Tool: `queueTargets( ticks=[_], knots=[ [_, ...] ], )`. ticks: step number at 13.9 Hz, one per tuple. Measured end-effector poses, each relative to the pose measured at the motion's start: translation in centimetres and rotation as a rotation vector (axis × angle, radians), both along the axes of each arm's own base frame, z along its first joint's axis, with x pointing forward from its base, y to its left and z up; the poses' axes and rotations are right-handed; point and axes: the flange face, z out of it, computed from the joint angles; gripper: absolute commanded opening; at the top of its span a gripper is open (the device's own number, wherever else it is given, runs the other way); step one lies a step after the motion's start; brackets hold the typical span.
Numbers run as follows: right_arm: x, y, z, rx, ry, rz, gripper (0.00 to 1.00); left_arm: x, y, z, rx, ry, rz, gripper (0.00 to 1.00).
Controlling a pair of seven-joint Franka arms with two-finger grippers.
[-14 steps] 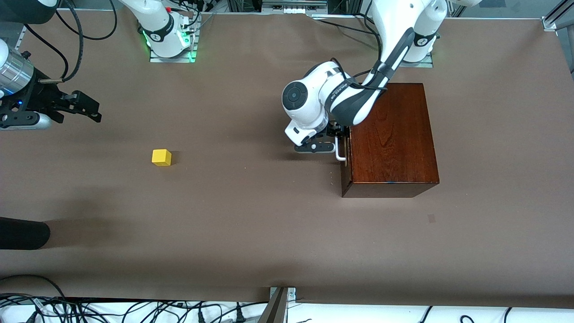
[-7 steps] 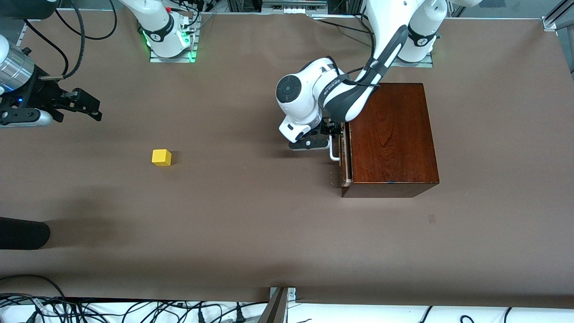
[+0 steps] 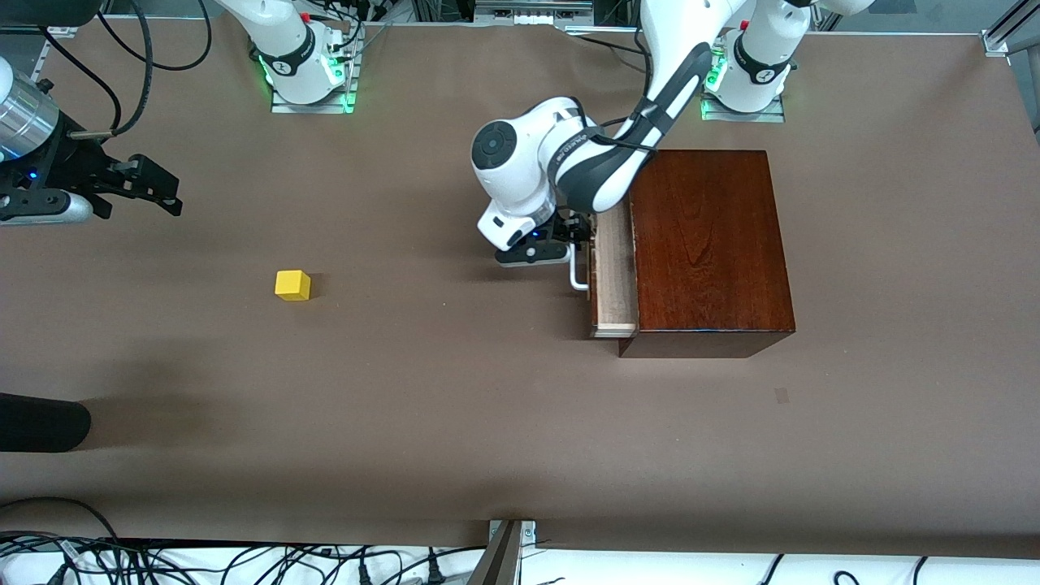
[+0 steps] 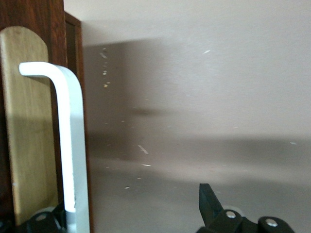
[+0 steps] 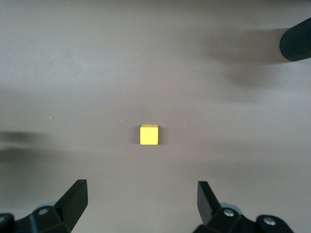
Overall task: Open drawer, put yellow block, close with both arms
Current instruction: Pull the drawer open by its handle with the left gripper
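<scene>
The dark reddish-brown wooden box stands toward the left arm's end of the table. Its drawer is pulled partly out, and a strip of pale interior shows. My left gripper is at the white loop handle, open; in the left wrist view the handle lies against one finger while the other finger stands far off it. The yellow block sits alone on the brown table. My right gripper hangs open over the table near the right arm's end, with the block ahead of its fingers.
A black rounded object lies at the table's edge near the right arm's end, nearer the front camera than the block; it also shows in the right wrist view. Cables run along the front edge.
The drawer has slid out of the box toward the right arm's end, with the left gripper moving along at the handle. The right gripper has barely shifted.
</scene>
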Motion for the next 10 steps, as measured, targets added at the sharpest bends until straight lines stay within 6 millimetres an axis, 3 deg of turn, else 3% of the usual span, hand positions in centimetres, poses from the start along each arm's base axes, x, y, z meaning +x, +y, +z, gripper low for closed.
queueTargets(
  ticks=[10],
  knots=[
    [0.0, -0.1, -0.2, 0.0, 0.005, 0.001, 1.0, -0.1, -3.6, 1.4, -0.069, -0.025, 0.037, 1.0]
  ],
)
